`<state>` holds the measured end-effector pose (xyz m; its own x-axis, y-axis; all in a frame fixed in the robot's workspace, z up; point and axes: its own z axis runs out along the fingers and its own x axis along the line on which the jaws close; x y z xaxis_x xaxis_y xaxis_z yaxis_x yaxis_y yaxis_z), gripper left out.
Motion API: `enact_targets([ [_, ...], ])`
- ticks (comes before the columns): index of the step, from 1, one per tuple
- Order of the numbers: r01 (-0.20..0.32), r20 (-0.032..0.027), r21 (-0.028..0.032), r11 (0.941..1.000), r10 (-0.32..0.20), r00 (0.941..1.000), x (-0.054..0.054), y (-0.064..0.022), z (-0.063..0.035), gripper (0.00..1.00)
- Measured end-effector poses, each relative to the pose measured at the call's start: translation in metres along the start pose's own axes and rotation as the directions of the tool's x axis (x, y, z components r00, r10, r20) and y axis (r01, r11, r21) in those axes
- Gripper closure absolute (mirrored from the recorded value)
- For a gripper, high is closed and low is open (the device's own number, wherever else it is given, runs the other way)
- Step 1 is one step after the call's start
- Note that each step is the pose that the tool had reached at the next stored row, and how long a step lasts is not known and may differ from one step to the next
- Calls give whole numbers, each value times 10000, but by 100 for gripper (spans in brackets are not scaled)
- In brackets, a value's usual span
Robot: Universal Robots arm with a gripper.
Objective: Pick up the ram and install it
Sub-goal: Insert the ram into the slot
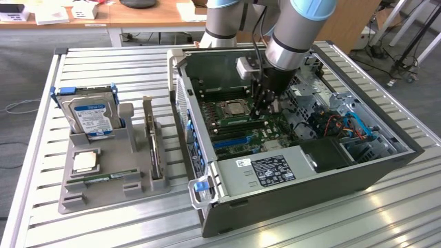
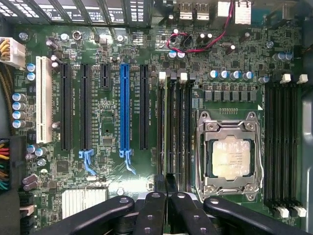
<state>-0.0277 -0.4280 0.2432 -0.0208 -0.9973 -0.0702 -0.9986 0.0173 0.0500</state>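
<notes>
Arm (image 1: 303, 31) angled down, wrist near vertical, hand (image 1: 259, 113) pointing down, pinched shut

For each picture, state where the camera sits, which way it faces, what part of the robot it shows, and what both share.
Exterior view: off the arm, above the table, looking down into the open computer case; the arm and gripper show.
Wrist view: on the wrist, facing the motherboard; black fingers of the gripper show.
Shared: the processor socket and gripper.

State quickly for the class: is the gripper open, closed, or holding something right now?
Gripper: closed, inside the computer case, over the memory slots; whether it holds anything cannot be told.
</notes>
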Motion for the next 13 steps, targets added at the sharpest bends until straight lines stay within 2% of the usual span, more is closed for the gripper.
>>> enact_targets([
  [7, 43, -14, -6, 10000, -43, 10000, 3, -1, 29, 88],
  [13, 50, -75, -4, 10000, -50, 10000, 3, -2, 37, 88],
])
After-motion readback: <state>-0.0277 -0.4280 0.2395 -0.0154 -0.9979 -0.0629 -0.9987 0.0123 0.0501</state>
